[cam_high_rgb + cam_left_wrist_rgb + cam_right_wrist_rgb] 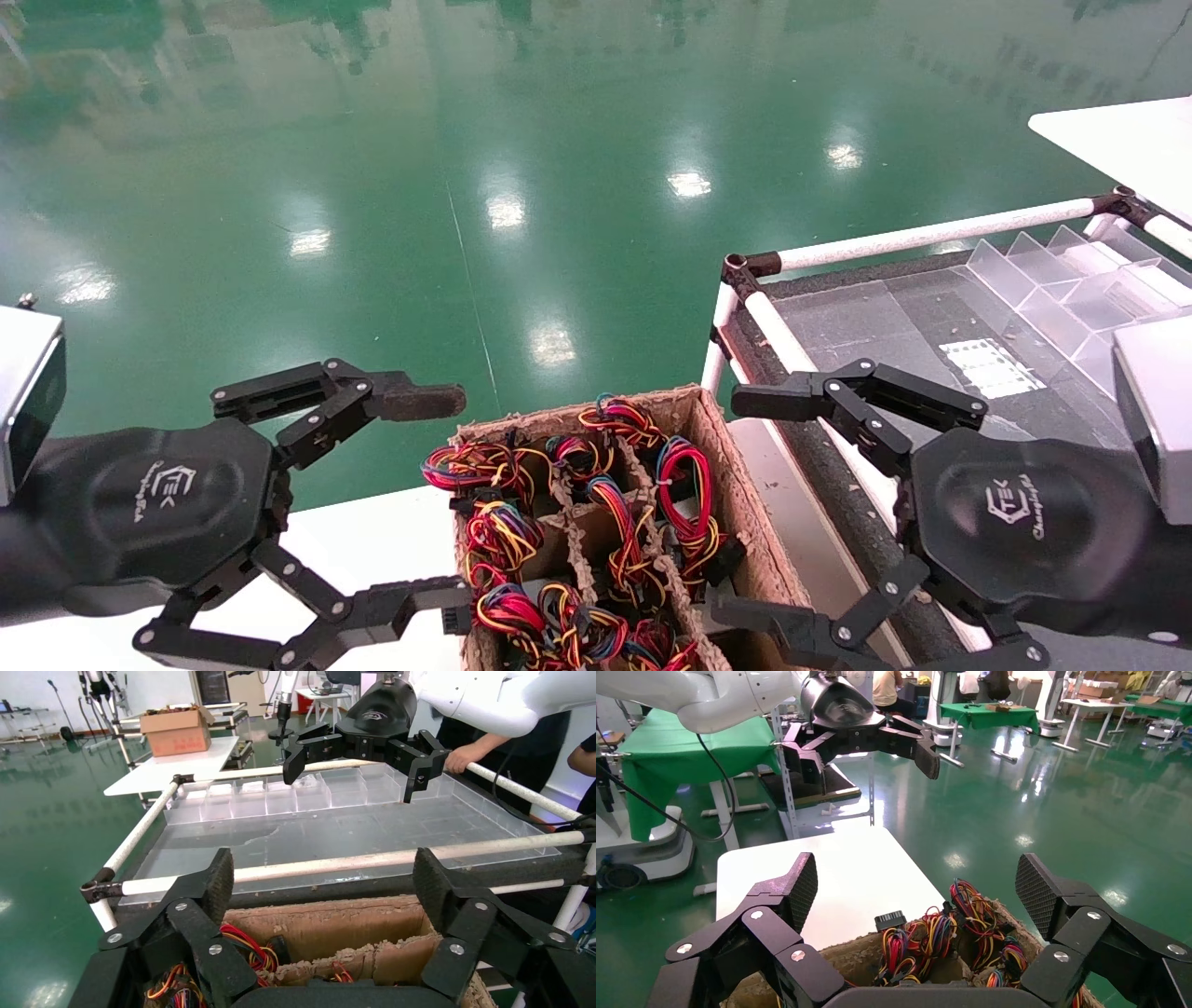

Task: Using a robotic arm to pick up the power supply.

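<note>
An open cardboard box [717, 438] with dividers holds several looped bundles of red, yellow, black and blue wires [684, 485]. The power supply's grey body is hidden beneath them. My right gripper [731, 508], on the robotic arm, hangs open at the box's right side. In its wrist view the right gripper [919, 885] spans wire bundles [975, 917] below it. My left gripper [456, 499], with a worn brownish fingertip pad [419, 401], is open at the box's left edge. The left gripper [325, 878] sits above the box wall [330, 927]. Neither holds anything.
The box stands on a white table [372, 550]. Right of it is a rack of white tubes [931, 238] carrying a clear plastic divider tray [1052, 280]. Another white tabletop [1117, 140] is at the far right. Green floor lies beyond.
</note>
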